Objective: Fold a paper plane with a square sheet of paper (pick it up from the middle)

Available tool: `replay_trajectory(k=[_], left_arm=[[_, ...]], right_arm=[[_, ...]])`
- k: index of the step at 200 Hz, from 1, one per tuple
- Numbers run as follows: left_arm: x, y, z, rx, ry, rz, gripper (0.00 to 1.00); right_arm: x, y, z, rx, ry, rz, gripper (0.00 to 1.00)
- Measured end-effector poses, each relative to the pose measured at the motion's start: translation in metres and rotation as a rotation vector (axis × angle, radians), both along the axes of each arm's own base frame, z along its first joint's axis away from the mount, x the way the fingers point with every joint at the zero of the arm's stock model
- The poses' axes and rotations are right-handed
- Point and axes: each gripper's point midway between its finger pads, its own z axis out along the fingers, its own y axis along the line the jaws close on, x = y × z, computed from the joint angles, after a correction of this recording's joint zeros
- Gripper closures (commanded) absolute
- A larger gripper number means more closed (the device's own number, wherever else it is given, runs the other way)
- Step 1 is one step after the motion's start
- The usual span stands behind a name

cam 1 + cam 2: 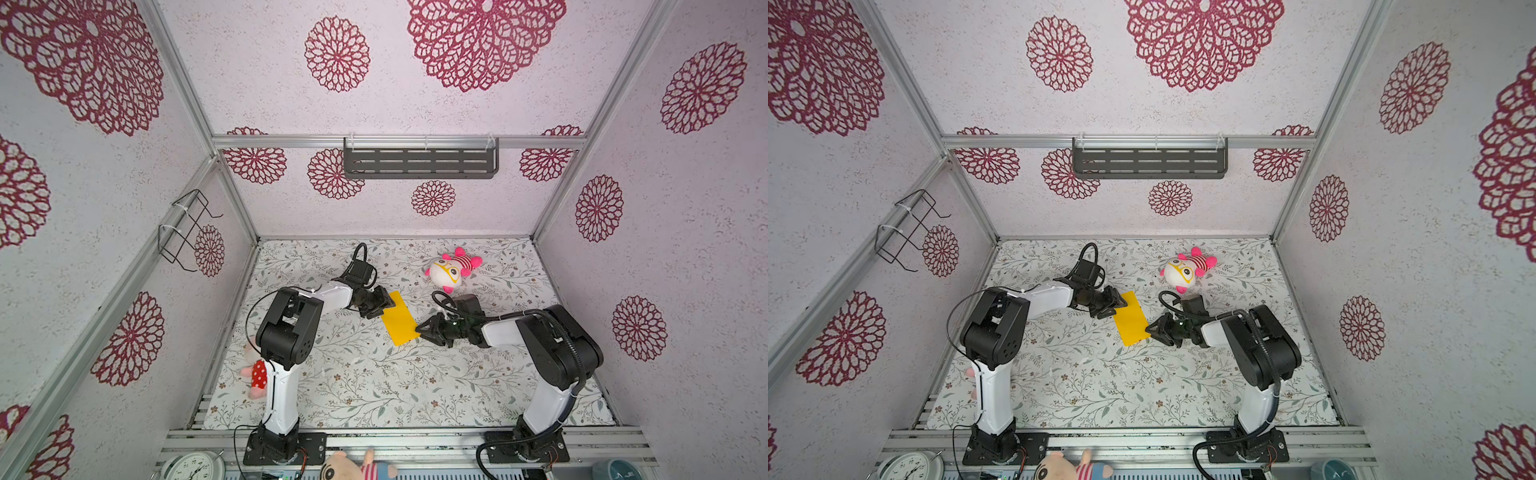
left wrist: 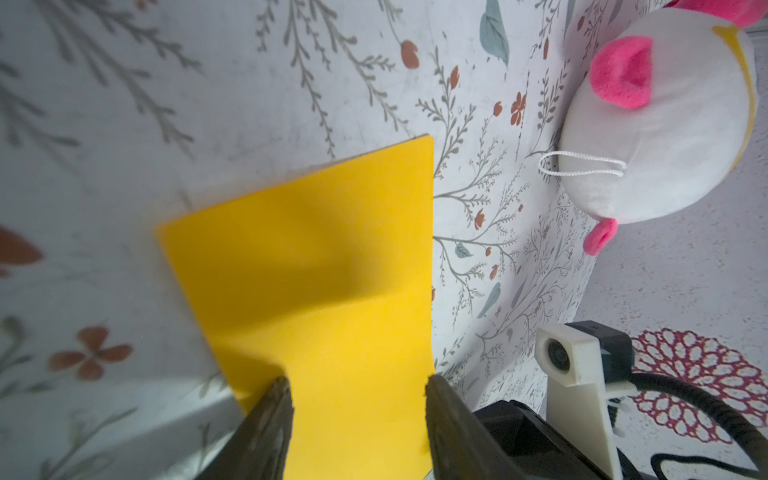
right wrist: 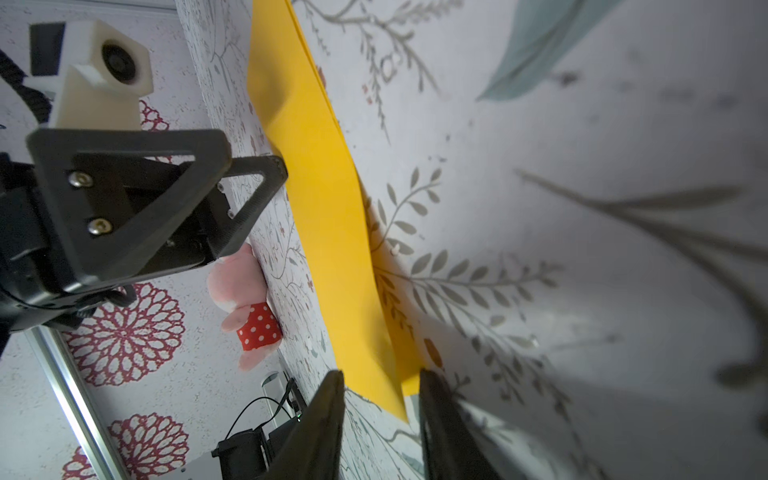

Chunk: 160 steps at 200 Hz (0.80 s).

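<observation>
Noting floral table cover (image 1: 374, 382) spreading under the whole workspace. Taking pink-and-white plush toy (image 1: 451, 270), resting on it toward the back wall, as reference for all positions.

Finding square sheet of paper (image 1: 400, 320) lying on the cover, toward the arm bases from the plush toy and a little to its left, near it but apart. Showing in both top views as a yellow-orange rectangle. Showing two layers parting along one edge in the right wrist view (image 3: 328, 208), so lying doubled over.

Seeing left gripper (image 1: 384, 305) sitting left of the plush toy, at the sheet end nearer the toy. Standing moderately wide, fingertips (image 2: 282, 390) coming down onto the sheet surface, nothing pinched between them. Noting a slight buckle in the paper beside one tip.

Seeing right gripper (image 1: 422, 328) sitting base-side of the plush toy, at the sheet end farther from it. Standing narrowly apart, with a sheet corner lying inside the gap. Not managing to tell whether either pad is touching that corner.
</observation>
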Motion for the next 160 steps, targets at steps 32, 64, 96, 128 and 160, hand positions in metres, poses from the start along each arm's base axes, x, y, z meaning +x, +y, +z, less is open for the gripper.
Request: replay_trajectory(k=[32, 64, 96, 128, 160], left_arm=[[-0.0001, 0.0000, 0.0000, 0.000, 0.000, 0.000, 0.45], [-0.0001, 0.0001, -0.0001, 0.001, 0.000, -0.001, 0.45], [-0.0003, 0.0001, -0.0002, 0.001, -0.001, -0.003, 0.45], [-0.0002, 0.0002, -0.0002, 0.002, -0.001, -0.003, 0.45], [-0.0001, 0.0005, -0.0002, 0.002, -0.001, -0.003, 0.45]], right_arm=[[0.0030, 0.0031, -0.0029, 0.009, 0.012, -0.004, 0.76], [0.0035, 0.0032, -0.0032, 0.009, 0.013, -0.005, 0.78], [0.0025, 0.0015, -0.0042, -0.004, 0.019, -0.009, 0.79], [-0.0002, -0.0008, -0.0039, -0.021, 0.022, -0.006, 0.83], [-0.0027, -0.0021, -0.0065, -0.031, 0.034, -0.002, 0.87]])
